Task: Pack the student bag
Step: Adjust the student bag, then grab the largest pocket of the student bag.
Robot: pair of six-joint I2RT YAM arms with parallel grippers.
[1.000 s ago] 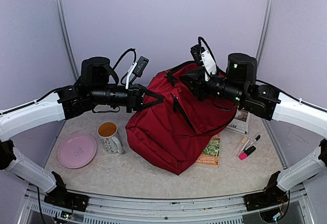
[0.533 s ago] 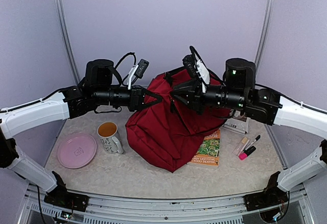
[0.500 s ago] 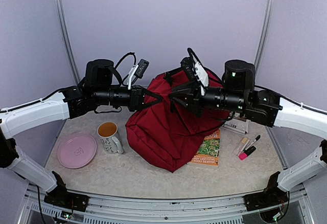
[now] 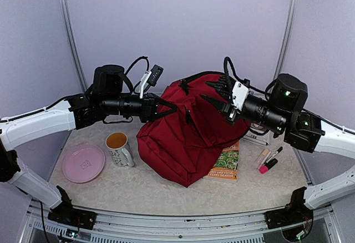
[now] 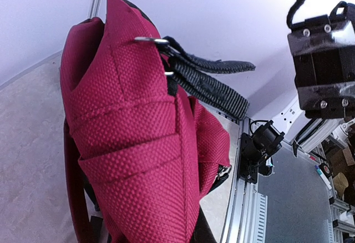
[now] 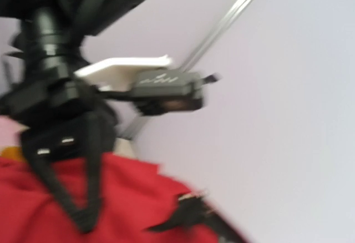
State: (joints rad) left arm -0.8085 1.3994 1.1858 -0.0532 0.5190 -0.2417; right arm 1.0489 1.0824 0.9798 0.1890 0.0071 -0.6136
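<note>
The dark red student bag (image 4: 186, 137) stands in the middle of the table, slumped, with black straps at its top. It fills the left wrist view (image 5: 133, 143), and its black strap (image 5: 213, 85) sticks out to the right. My left gripper (image 4: 173, 109) is shut on the fabric at the bag's upper left side. My right gripper (image 4: 211, 93) hangs just above the bag's top right with its fingers spread and nothing between them. The right wrist view is blurred. It shows the bag (image 6: 122, 204) below and the left arm opposite; its own fingers do not show.
A mug (image 4: 118, 147) with an orange-brown inside and a pink plate (image 4: 83, 163) sit left of the bag. A green book (image 4: 226, 165) lies partly under its right edge. Markers (image 4: 269, 160) and a booklet (image 4: 258, 136) lie at the right.
My right gripper has pulled back to the right, off the top middle of the bag. The left gripper has stayed in place on the bag.
</note>
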